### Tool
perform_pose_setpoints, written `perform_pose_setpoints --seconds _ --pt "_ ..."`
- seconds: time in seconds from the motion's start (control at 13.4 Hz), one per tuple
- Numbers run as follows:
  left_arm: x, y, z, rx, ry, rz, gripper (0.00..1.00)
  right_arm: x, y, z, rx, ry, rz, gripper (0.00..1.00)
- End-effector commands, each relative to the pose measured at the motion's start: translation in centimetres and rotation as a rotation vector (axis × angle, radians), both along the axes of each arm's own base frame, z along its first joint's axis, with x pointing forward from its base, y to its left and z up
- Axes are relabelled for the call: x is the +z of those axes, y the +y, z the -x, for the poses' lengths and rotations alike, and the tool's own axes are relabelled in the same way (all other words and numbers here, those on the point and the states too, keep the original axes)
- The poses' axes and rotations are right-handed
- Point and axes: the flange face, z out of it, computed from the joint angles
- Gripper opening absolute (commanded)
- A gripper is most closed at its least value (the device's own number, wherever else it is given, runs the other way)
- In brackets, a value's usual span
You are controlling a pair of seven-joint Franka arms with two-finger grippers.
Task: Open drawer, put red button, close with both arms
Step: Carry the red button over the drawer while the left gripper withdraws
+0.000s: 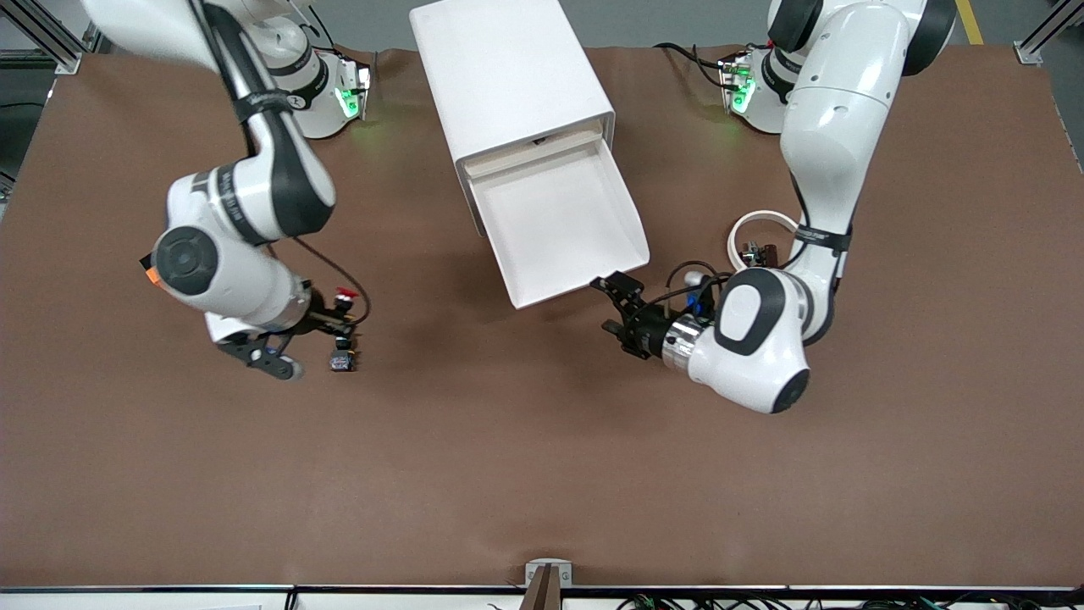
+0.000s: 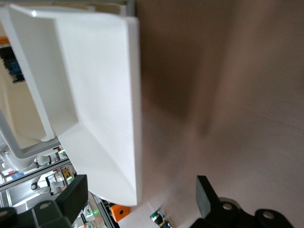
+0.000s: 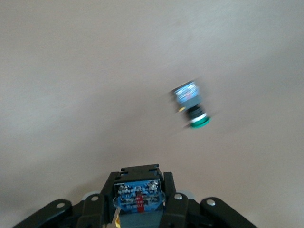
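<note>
— Two sets of fingers, so start with the right gripper (image 1: 339,322): what are its fingers (image 3: 167,184) doing?

— They are pressed together on the red button (image 1: 343,295). In the right wrist view its blue-labelled body (image 3: 137,197) sits clamped between them at the bottom centre of the frame. In the front view the red cap pokes out just above the fingertips.

— Where is that in the front view?

— At mid-height, toward the right arm's end of the worktop (image 1: 525,474), up in the air. It hangs over bare brown surface, just above a green button (image 1: 341,363) that lies on its side.

— And the left gripper (image 1: 611,305)?

— Its fingers (image 1: 625,288) are spread wide with nothing between them. They sit in the middle of the front view, just beside the front corner of the open drawer (image 1: 559,229). Whether the upper fingertip touches the drawer's lip, I cannot tell. In the left wrist view the two black fingers stand apart along the bottom edge, with the drawer's white rim (image 2: 133,95) running down the frame above them.

— What about the drawer itself?

— It is pulled out of a white cabinet (image 1: 508,76) at the top centre, and no object shows in its tray.

— Anything farther out?

— A white ring (image 1: 762,222) lies on the worktop beside the left arm's forearm, with some small dark parts just inside it.
</note>
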Motion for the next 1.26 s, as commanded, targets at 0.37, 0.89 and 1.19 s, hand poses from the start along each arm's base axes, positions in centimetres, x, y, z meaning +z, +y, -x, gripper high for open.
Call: perform_pose_setpoints --seconds 0.37,0.89,1.19 --pt "9.8 6.0 -1.7 -0.530 -0.516 -0.253 1.00 6.7 16.8 6.1 -0.232 -0.053 -0.028 0.00" --pt "15.4 10.6 -2.4 -1.125 -0.810 -0.202 1.00 2.2 28.0 12.4 -0.311 -0.083 0.059 0.00" --pt "15.6 12.4 -1.7 -1.362 -0.866 -0.041 1.00 -0.3 31.1 12.9 -0.353 -0.102 0.083 0.00"
